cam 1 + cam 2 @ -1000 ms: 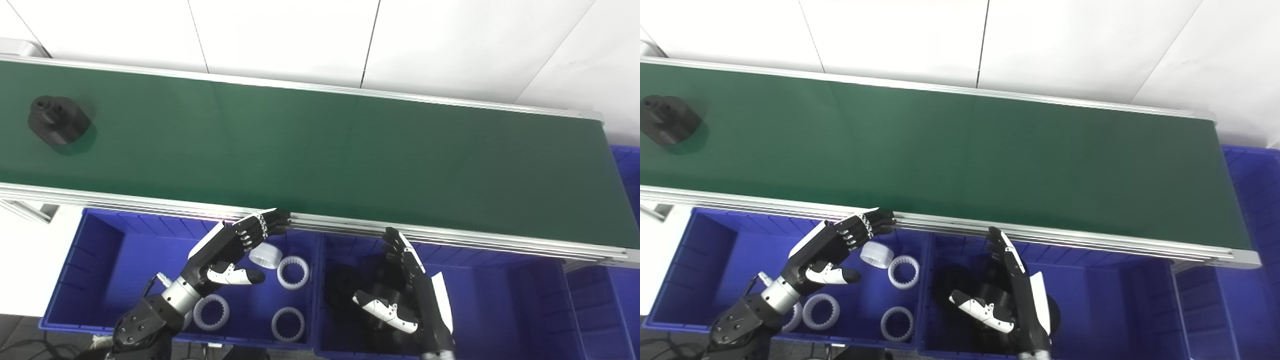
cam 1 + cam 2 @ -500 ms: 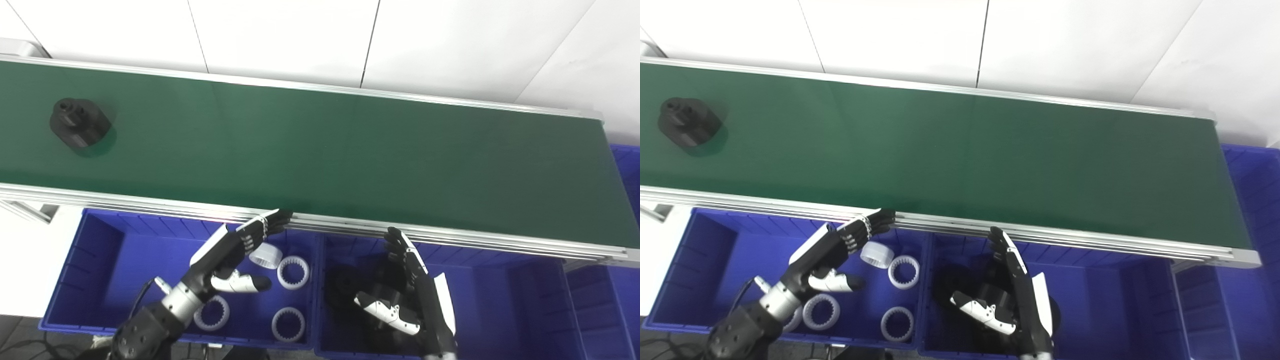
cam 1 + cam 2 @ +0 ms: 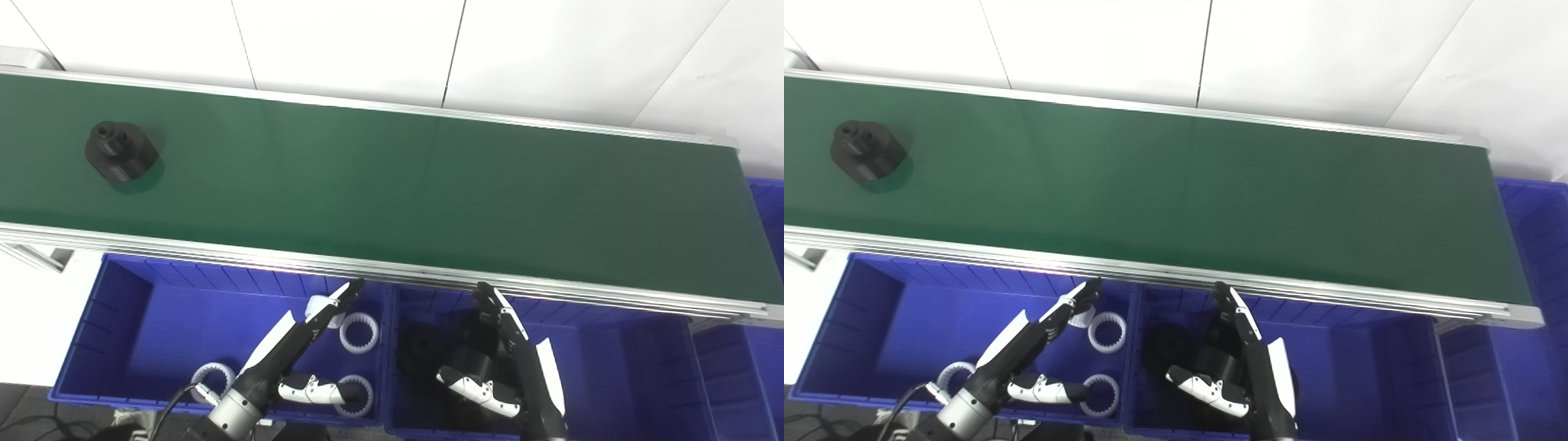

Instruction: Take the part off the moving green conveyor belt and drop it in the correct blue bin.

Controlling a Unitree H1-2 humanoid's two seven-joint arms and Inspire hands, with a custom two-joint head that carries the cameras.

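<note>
A black part [image 3: 120, 152] with a knob on top rides the green conveyor belt [image 3: 392, 184] at the far left; it also shows in the right eye view [image 3: 866, 151]. My left hand [image 3: 294, 349] is open and empty, low over the left blue bin [image 3: 131, 318], which holds several white toothed rings [image 3: 358, 332]. My right hand [image 3: 511, 367] is open and empty, palm facing left, over the middle blue bin [image 3: 612, 367], which holds black parts [image 3: 422, 352]. Both hands are below the belt's near rail and far from the black part.
The belt's near aluminium rail [image 3: 392, 272] runs just above both bins. A third blue bin [image 3: 768, 257] stands at the right end of the belt. White wall panels lie behind the belt.
The black part has travelled right along the belt. My left hand has dropped lower and pulled back from the rail into the left bin, fingers straighter. My right hand has barely moved.
</note>
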